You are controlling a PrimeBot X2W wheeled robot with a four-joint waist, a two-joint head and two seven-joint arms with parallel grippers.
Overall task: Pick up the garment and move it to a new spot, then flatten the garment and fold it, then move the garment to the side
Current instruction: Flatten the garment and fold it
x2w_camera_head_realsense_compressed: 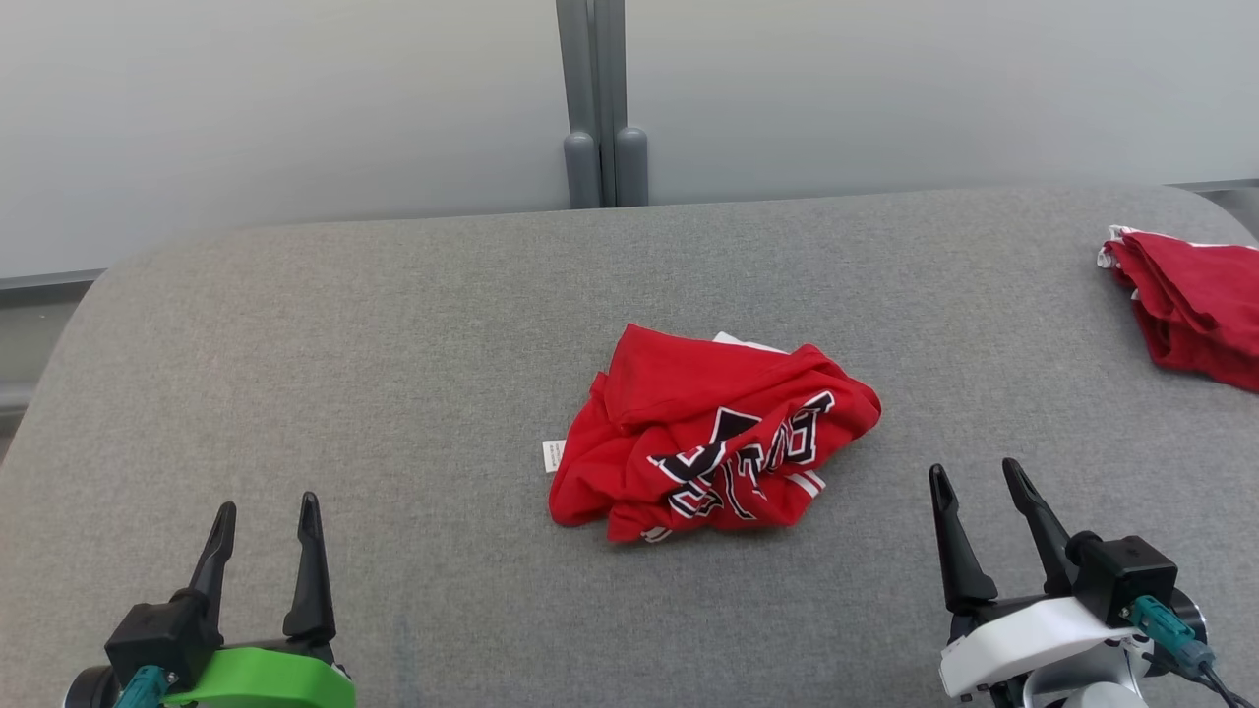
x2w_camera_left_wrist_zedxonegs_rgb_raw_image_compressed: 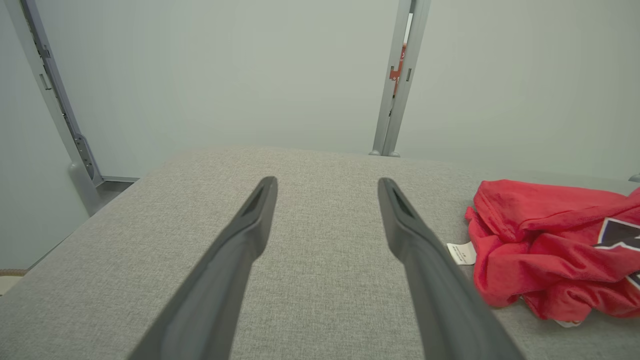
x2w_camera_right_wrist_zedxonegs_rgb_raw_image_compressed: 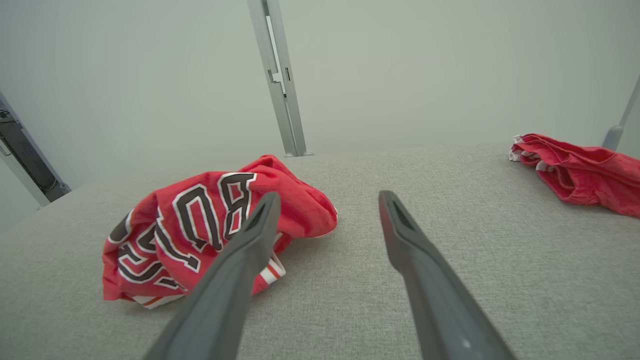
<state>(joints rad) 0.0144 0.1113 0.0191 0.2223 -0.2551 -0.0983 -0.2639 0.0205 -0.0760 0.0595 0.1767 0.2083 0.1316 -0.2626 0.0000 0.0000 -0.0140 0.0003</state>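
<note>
Shirt point(x2w_camera_head_realsense_compressed: 708, 433), red and crumpled, lies centred on the table point(x2w_camera_head_realsense_compressed: 295, 374); left gripper point(x2w_camera_head_realsense_compressed: 269, 501) at seven o'clock, right gripper point(x2w_camera_head_realsense_compressed: 975, 466) at four, fingers spread wide, empty.

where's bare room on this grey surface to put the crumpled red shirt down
Widest bare patch: left of the crumpled shirt, beyond the left tool. Another: between the shirt and the red pile at the right edge. Crowded: that far-right corner.
</note>
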